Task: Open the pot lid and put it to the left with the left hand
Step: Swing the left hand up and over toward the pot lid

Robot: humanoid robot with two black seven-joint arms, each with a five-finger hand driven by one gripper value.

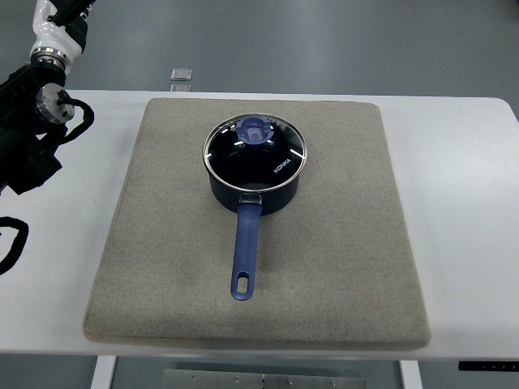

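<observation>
1. White table (470, 203) carries a grey mat (146, 267) under the work.
2. At the far left edge, the left arm (32, 138) shows as dark links and cables; whether its hand is wide or closed cannot be told.
3. Mid-mat sits the dark blue pot (255, 190), handle (246, 251) toward the near edge.
4. Its glass lid (255, 152) rests on the rim, blue knob (255, 130) up.

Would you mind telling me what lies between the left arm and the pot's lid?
In the top view, only bare surface: a strip of white table, then grey mat, separates the left arm from the lid. Nothing else sits there.
</observation>
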